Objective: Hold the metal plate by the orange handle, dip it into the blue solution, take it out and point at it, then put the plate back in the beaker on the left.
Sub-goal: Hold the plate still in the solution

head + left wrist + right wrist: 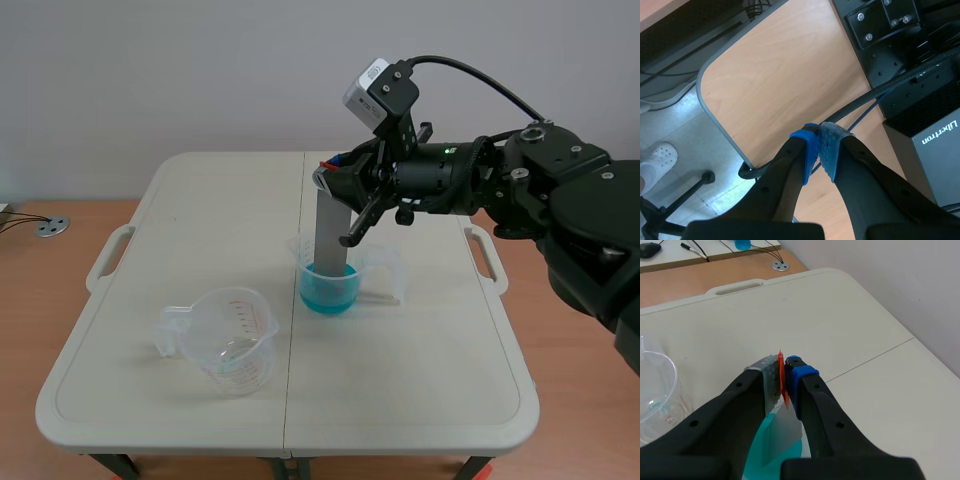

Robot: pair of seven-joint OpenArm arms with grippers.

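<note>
The right gripper (340,180) clamps the orange handle (781,375) of a grey metal plate (331,235), upright in the clear beaker of blue solution (328,292) near the middle of the counter (420,390). Dipping step; next, probably a straight lift out.

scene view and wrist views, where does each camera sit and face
Scene view: between the arms, facing across the beige folding table to the wall; only the right arm shows.
Left wrist view: on the left arm, looking down past its shut left gripper at a wooden desk.
Right wrist view: on the right arm, looking down past the right gripper, shut on the orange handle of the grey metal plate.
Shared: scene and right wrist views both show the plate in the blue solution.
</note>
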